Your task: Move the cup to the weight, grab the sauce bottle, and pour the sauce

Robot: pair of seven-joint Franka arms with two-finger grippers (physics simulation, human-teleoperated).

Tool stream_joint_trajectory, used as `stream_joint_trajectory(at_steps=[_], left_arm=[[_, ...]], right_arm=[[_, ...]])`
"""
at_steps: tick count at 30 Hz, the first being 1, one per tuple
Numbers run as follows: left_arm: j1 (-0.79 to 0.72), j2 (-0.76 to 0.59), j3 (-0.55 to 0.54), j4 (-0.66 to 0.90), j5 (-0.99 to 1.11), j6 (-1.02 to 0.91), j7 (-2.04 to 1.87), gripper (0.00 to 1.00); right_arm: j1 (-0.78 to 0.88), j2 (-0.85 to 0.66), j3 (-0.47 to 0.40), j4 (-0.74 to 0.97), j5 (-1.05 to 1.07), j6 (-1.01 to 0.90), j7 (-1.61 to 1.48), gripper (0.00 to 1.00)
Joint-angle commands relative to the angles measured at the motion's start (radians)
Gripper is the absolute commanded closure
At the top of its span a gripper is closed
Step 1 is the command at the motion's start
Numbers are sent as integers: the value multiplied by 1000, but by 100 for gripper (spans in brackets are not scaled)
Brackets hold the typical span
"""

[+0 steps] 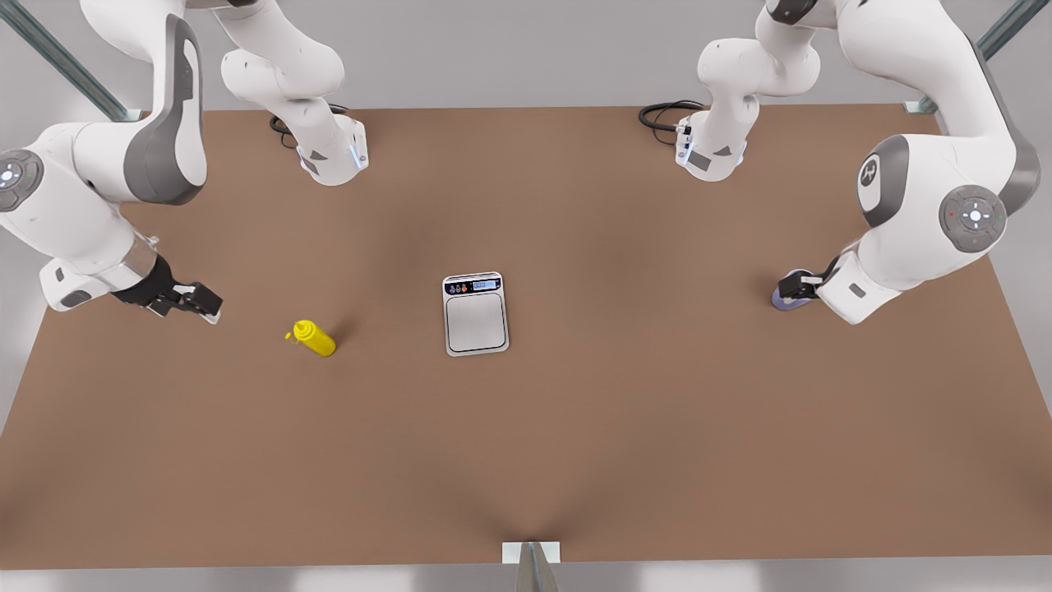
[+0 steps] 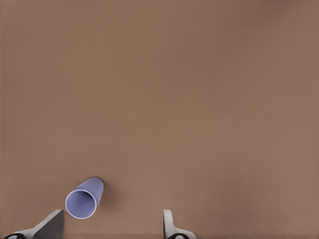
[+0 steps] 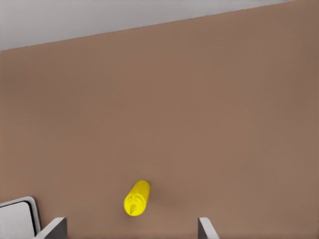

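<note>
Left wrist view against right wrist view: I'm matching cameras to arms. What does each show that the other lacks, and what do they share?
The left wrist view shows the cup, its opening facing the camera, just inside one finger of the open left gripper. The right wrist view instead shows the sauce bottle ahead of the open right gripper, a corner of the weight and a grey wall. Both show the brown table.

so the weight (image 1: 475,314) sits mid tabletop (image 1: 575,444), sauce bottle (image 1: 316,338) standing off to the front view's left, cup (image 1: 787,298) far off right
</note>
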Motion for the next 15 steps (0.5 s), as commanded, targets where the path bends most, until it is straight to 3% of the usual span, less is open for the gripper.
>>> stream_joint_trajectory(at_steps=[1,3,5,7,9,10,15], left_arm=[[1,0,0,1,1,0,0,0],[10,1,2,-55,9,0,-6,0],[53,-8,17,-217,16,7,3,0],[180,-16,72,-358,4,145,149,0],[180,-22,216,-527,-11,346,411,0],[180,-20,233,-593,-11,449,439,0],[203,-19,241,-707,-89,534,443,0]], right_arm=[[4,0,0,1,2,0,0,0],[4,0,0,1,0,0,0,0],[4,0,0,1,2,0,0,0],[4,0,0,-1,0,0,0,0],[2,0,0,-1,0,0,0,0],[2,0,0,-1,0,-1,0,0],[2,6,0,2,0,5,0,0]])
